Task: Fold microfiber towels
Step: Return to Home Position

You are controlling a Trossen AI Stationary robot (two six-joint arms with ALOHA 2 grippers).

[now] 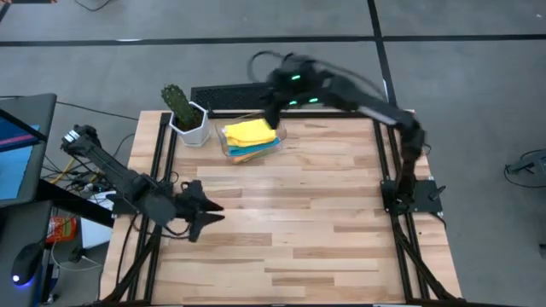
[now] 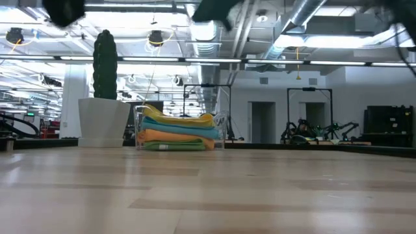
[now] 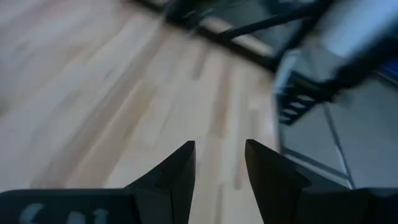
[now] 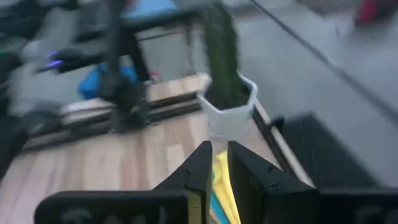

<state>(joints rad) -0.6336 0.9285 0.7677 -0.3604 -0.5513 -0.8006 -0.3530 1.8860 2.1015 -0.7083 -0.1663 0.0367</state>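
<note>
The microfiber towels (image 1: 249,136) lie folded in a stack inside a clear plastic bin (image 1: 276,145) at the table's far edge. In the low view the stack (image 2: 177,130) reads yellow on top, then light blue, orange, and green at the bottom. My right gripper (image 1: 275,101) hangs blurred in the air above the bin's far side. In its wrist view (image 4: 219,149) the fingers stand a narrow gap apart with nothing between them, and the yellow towel (image 4: 222,182) shows below. My left gripper (image 1: 210,219) hovers open and empty near the table's left side (image 3: 221,146).
A cactus in a white pot (image 1: 186,118) stands just left of the bin, close to my right gripper (image 4: 227,93). A dark flat slab (image 1: 230,95) lies beyond the far edge. Bare wooden tabletop (image 1: 307,222) spreads across the middle and near side.
</note>
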